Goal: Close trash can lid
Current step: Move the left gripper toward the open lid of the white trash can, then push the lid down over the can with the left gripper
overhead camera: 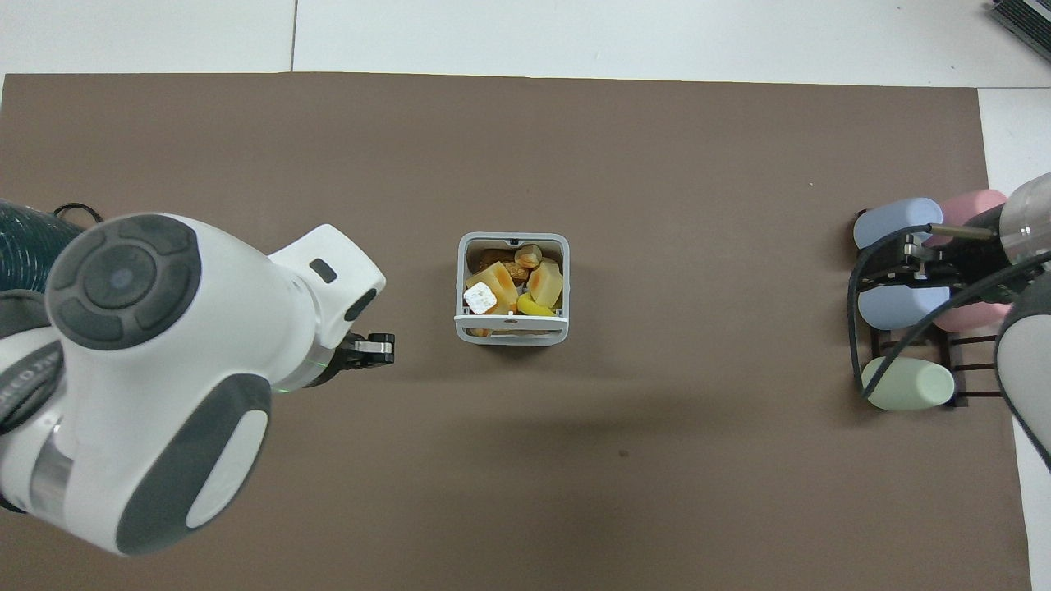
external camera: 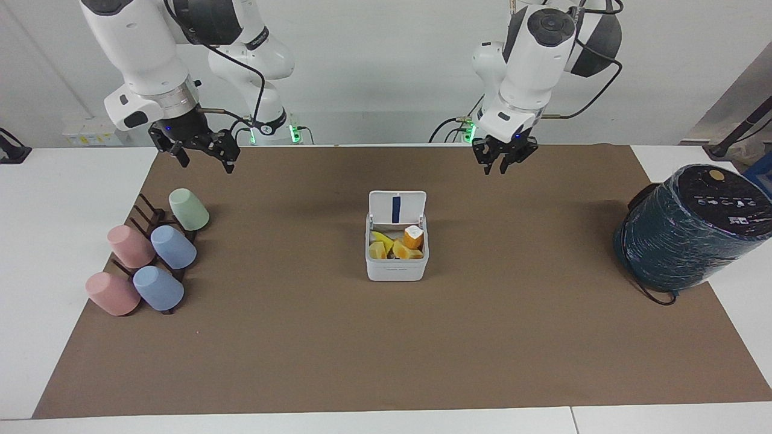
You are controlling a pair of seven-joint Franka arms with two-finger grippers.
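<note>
Left claw (external camera: 504,158) hangs in the air over the brown mat (external camera: 301,337), at about two o'clock from the trash can (external camera: 397,260) in the facing view and well apart from it; its two fingers point down with a narrow gap between them and hold nothing. In the overhead view the same claw (overhead camera: 374,349) shows at about eight o'clock from the can, its arm's white body filling the lower corner of that view.

Right claw (external camera: 199,150) waits above the mat's edge near the cup rack (external camera: 148,220), at about twelve o'clock from the green cup (external camera: 188,209) in the facing view; its fingers are spread wide and empty. In the overhead view this claw (overhead camera: 907,263) shows between the blue cups (overhead camera: 895,222) on the rack.

White and square, the trash can stands upright at the middle of the tabletop (external camera: 72,211), on the mat. Its lid (external camera: 397,207) is swung up and open on the hinge at the side nearer to the robots, the blue strip on its underside showing. Inside lie yellow and orange food pieces (external camera: 395,246).

Toward the left arm's end of the tabletop a dark teal wrapped cylinder (external camera: 687,232) sits at the mat's edge. Pink cups (external camera: 120,268) lie on the rack toward the right arm's end.
</note>
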